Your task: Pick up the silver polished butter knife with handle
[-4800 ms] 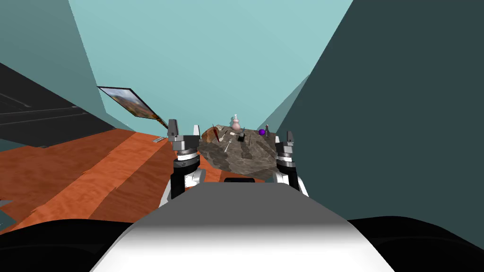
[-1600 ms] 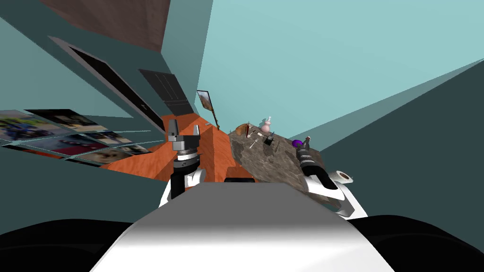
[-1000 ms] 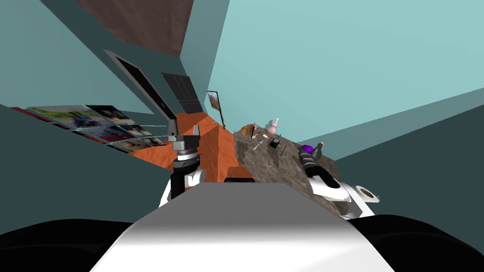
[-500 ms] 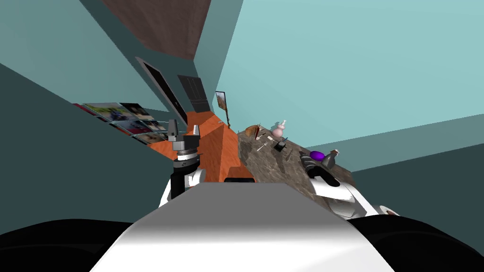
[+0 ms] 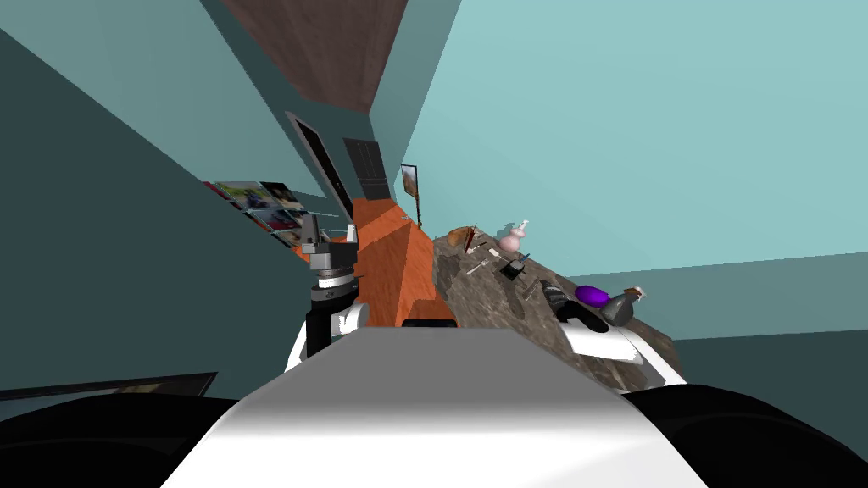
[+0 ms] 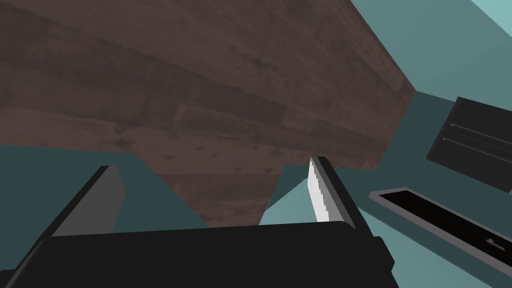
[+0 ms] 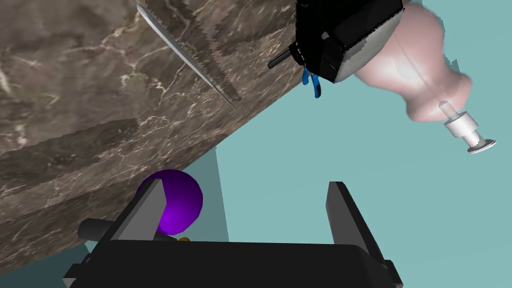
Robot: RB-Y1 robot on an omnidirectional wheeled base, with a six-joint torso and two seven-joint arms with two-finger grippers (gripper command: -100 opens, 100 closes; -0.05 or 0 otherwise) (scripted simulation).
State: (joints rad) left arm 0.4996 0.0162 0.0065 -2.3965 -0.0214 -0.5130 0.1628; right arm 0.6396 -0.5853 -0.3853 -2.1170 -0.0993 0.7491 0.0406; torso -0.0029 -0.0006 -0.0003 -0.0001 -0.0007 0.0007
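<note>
1. The butter knife [image 7: 186,58] lies flat on the brown marble bench [image 7: 65,85], ahead of the right pincer [image 7: 245,210], between the purple ball [image 7: 177,197] and a black box [image 7: 345,30] by the pink vase [image 7: 410,65]
2. Right pincer released, blades wide and empty; left pincer [image 6: 212,197] likewise released, held up on my left, away from the bench
3. Likely light, stiff and slick, lying very low; I'd pinch across the thicker handle end, though which end that is I cannot tell

Right gripper [image 7: 245,184]: my fingers stand apart, nothing between them. Butter knife [image 7: 185,55] lies flat on the brown marble worktop [image 7: 75,100]. Purple ball [image 7: 175,197] sits behind one finger. A black box [image 7: 345,35] partly hides a pink bottle [image 7: 400,70].
</note>
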